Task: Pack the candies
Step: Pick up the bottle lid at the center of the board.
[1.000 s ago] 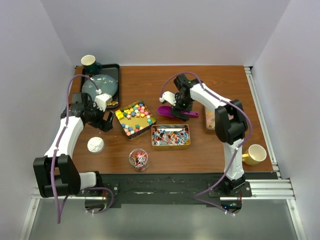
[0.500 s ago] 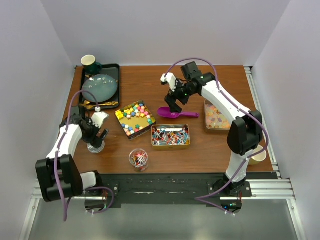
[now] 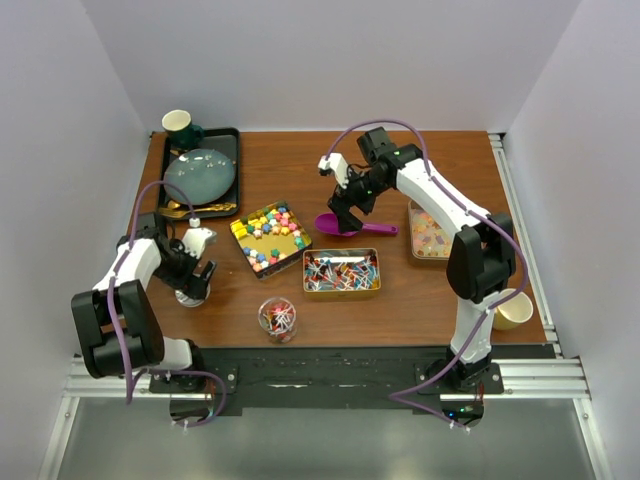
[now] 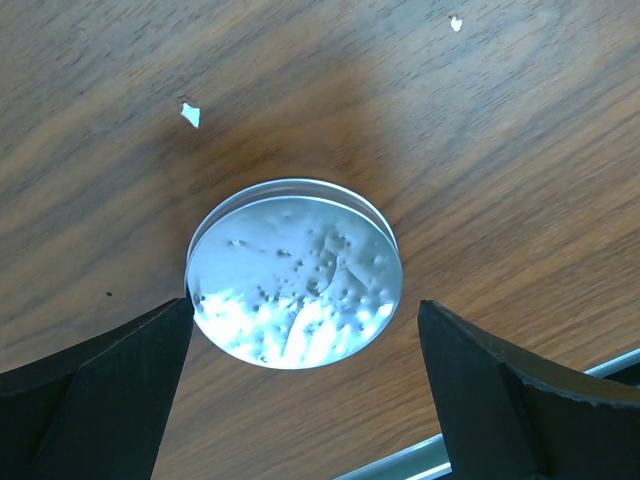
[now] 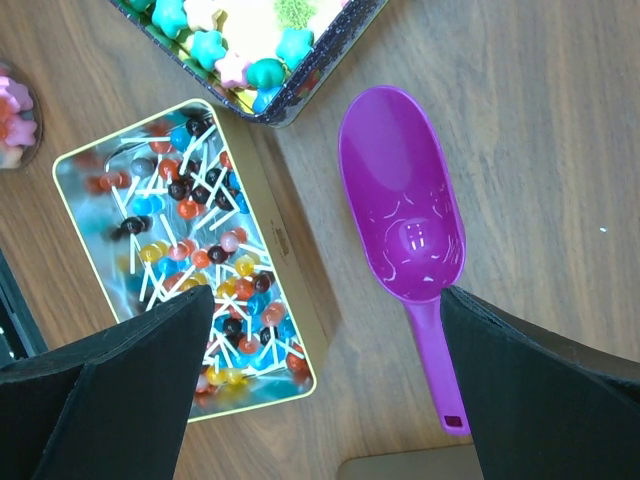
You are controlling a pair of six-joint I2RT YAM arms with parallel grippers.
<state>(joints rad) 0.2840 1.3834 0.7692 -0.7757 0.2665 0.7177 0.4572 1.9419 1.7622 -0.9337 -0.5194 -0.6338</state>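
Multicolour star candies [image 3: 270,236] fill an open tin, also in the right wrist view [image 5: 262,50]. Red-white-blue lollipop candies [image 3: 341,272] [image 5: 190,250] fill a second tin. Orange-yellow gummies [image 3: 430,232] lie in a tin at the right. A small jar [image 3: 277,318] holds some candies. My right gripper [image 3: 349,211] [image 5: 328,300] is open, above the empty purple scoop [image 3: 352,226] [image 5: 400,210] that lies on the table. My left gripper [image 3: 193,272] [image 4: 305,330] is open, its fingers on either side of a round silver lid [image 4: 295,300] lying flat on the table.
A black tray [image 3: 228,140] with a grey plate [image 3: 200,175] and a green cup [image 3: 178,123] stands at the back left. A yellow mug [image 3: 510,308] stands at the near right. The table's near edge lies in front of the lid.
My left gripper has moved from beside the star-candy tin toward the near left, down over the lid. My right arm rose; its gripper stayed over the scoop.
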